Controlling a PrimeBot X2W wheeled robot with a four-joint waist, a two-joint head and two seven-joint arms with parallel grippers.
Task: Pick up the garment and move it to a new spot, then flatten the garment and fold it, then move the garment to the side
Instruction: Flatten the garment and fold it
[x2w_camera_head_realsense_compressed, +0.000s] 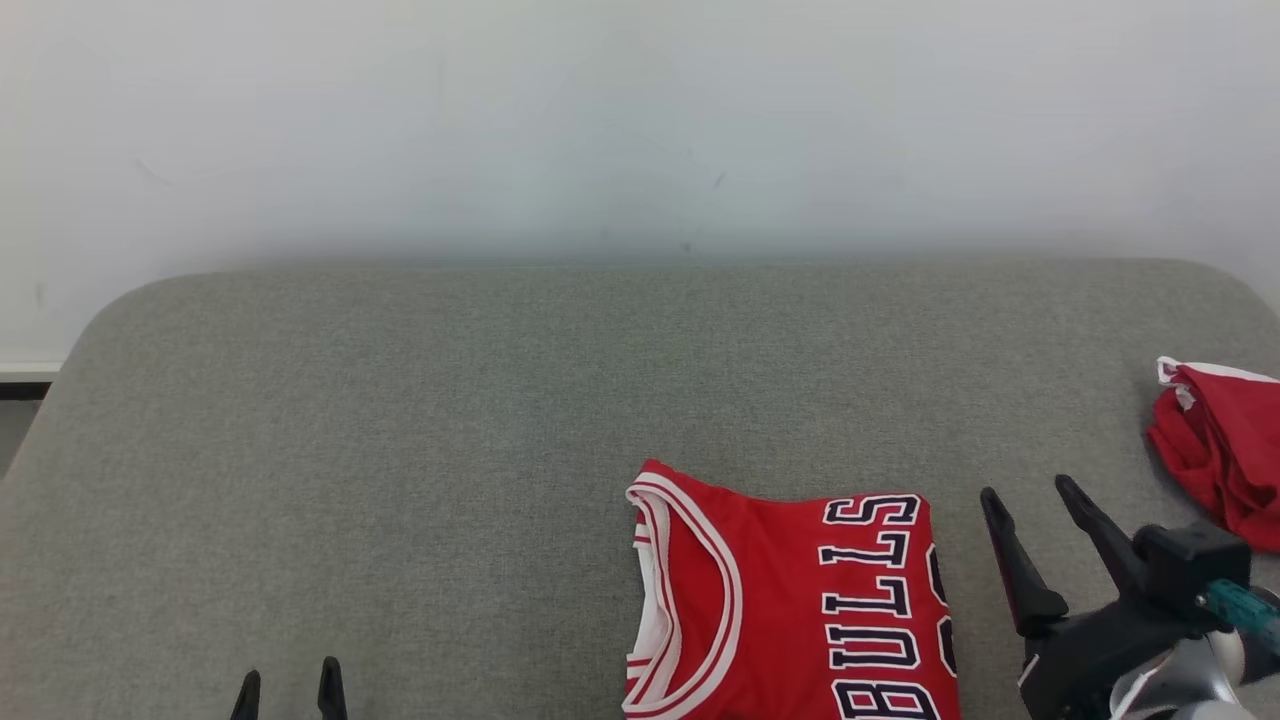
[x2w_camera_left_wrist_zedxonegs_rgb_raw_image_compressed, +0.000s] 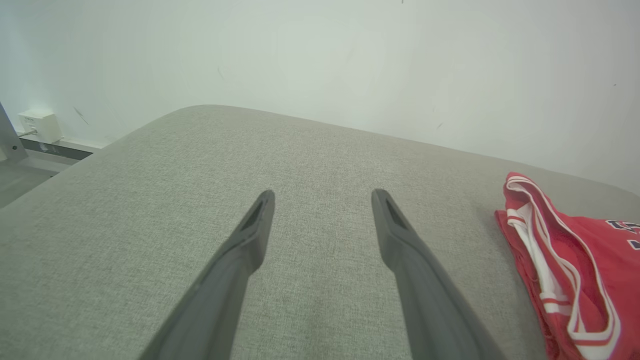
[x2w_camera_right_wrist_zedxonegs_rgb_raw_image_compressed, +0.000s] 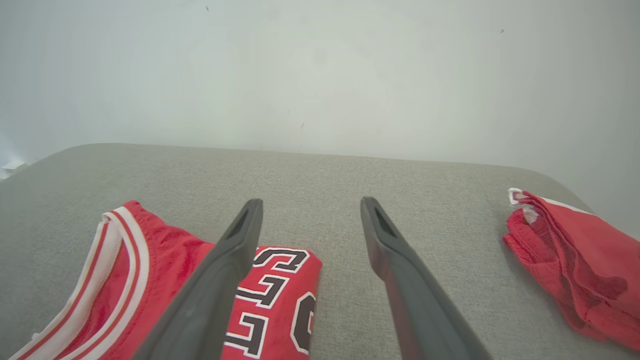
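Jersey (x2w_camera_head_realsense_compressed: 790, 600) seems light, limp, slick; I'd pinch its layered right edge; left gripper (x2w_camera_head_realsense_compressed: 290, 670) and right gripper (x2w_camera_head_realsense_compressed: 1028, 489) spread wide, empty.

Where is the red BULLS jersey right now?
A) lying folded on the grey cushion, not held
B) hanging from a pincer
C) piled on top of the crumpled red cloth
A: the Bulls jersey lies folded on the grey cushion, and the right pincer beside it is open and empty.

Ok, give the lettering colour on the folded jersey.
Dark lettering, white-outlined, on red folded jersey; best in head view.
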